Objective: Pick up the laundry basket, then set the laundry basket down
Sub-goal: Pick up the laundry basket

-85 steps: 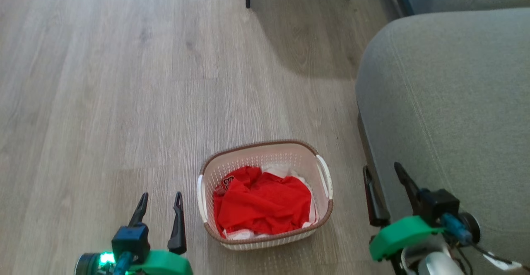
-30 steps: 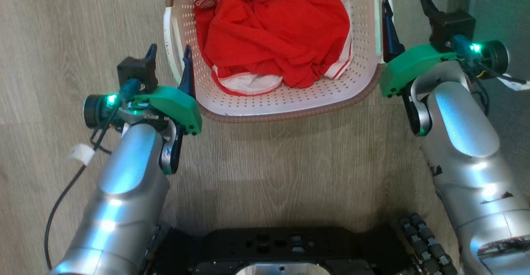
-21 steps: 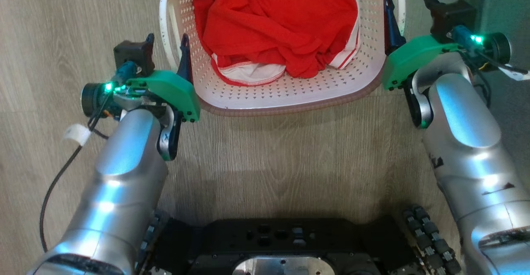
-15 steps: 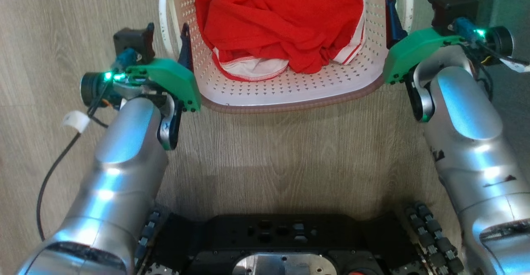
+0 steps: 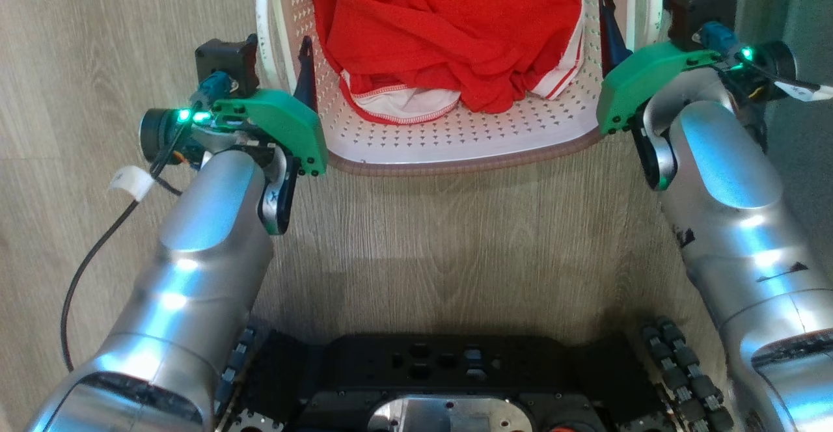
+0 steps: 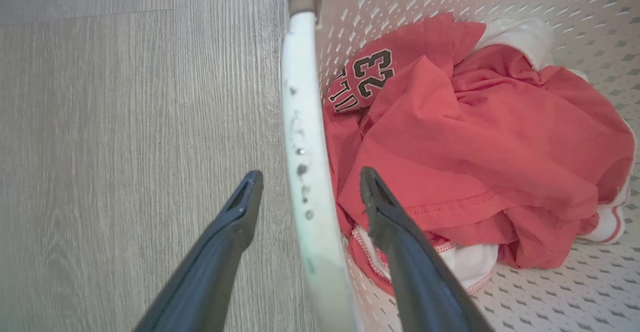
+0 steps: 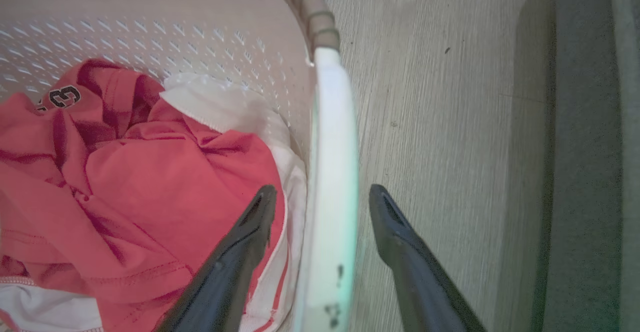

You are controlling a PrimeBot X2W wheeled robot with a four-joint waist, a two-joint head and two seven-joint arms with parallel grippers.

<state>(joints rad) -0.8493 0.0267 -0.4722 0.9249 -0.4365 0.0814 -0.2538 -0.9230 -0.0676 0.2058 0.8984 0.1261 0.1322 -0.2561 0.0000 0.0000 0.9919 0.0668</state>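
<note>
Grey-brown wood-plank floor [image 5: 455,237] carries the small cream-white perforated plastic laundry basket [image 5: 455,139], brown-rimmed and holding a crumpled red jersey [image 5: 449,22], just ahead of the robot's black base [image 5: 416,367]. Pickup is at the grasp stage. The left gripper [image 6: 310,174] and the right gripper [image 7: 322,189] each straddle a white side handle [image 6: 300,122], jaws spread wide and gripping nothing. They seem clear of the plastic, though that is hard to judge. Next they should clench together and lift evenly.

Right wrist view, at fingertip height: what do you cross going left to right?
red jersey → inner pincer finger → laundry basket handle → outer pincer finger → wooden floor → grey sofa
</note>
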